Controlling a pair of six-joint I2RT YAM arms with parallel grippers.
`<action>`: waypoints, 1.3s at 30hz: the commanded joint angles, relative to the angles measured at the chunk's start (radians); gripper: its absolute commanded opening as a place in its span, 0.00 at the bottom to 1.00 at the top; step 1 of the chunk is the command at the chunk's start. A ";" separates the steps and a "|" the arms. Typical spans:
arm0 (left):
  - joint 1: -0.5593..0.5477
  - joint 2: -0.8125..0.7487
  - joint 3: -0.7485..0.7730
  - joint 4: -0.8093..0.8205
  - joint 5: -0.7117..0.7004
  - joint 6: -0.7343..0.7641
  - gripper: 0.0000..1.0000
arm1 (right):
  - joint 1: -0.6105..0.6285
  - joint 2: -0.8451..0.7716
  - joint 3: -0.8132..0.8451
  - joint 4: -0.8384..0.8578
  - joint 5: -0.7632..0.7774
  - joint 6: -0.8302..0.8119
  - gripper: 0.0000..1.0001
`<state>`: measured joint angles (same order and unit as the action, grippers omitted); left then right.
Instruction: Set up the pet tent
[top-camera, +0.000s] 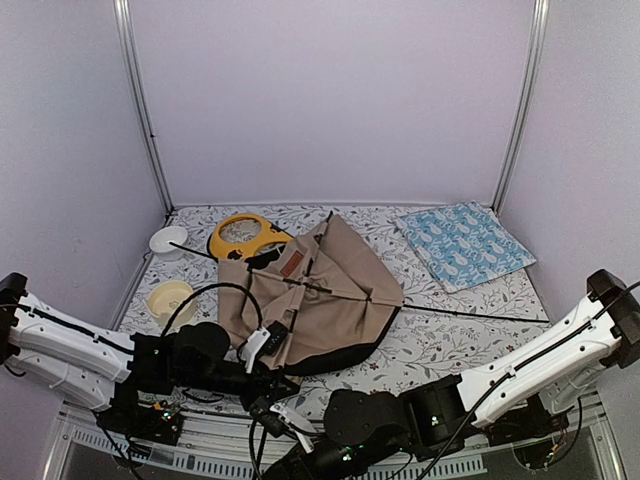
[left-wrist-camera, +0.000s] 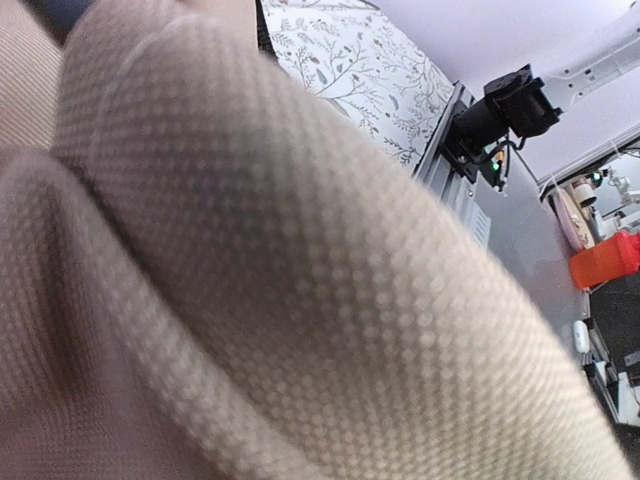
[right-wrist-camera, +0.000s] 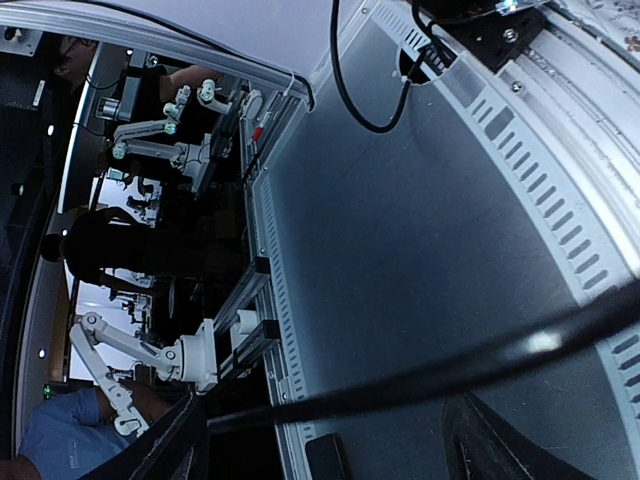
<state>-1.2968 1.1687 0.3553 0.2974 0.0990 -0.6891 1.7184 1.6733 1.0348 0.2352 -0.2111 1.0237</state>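
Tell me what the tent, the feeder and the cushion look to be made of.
Tent: tan woven cloth, matte; the weave's dotted grain shows close up. Feeder: likely plastic, smooth yellow, moulded ring. Cushion: printed blue fabric, apparently soft.

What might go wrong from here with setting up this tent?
The left end effector pinches only fabric of the pet tent; a pull may drag the heap instead of raising it.
The loose pole could sweep into the blue cushion.
The open right end effector straddles a black line and may snag it.
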 joint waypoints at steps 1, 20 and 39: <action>-0.031 0.019 0.043 -0.009 0.009 -0.001 0.00 | 0.028 0.065 0.090 0.009 0.014 0.057 0.82; -0.042 0.031 0.050 0.011 0.019 0.003 0.00 | 0.087 0.069 0.030 0.077 -0.004 0.148 0.24; -0.330 -0.069 0.038 -0.023 -0.176 0.025 0.00 | -0.260 -0.272 -0.086 0.070 0.115 -0.154 0.00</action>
<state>-1.5139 1.1198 0.3973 0.3145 -0.1242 -0.6624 1.5951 1.4826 0.9535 0.2886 -0.2348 1.0050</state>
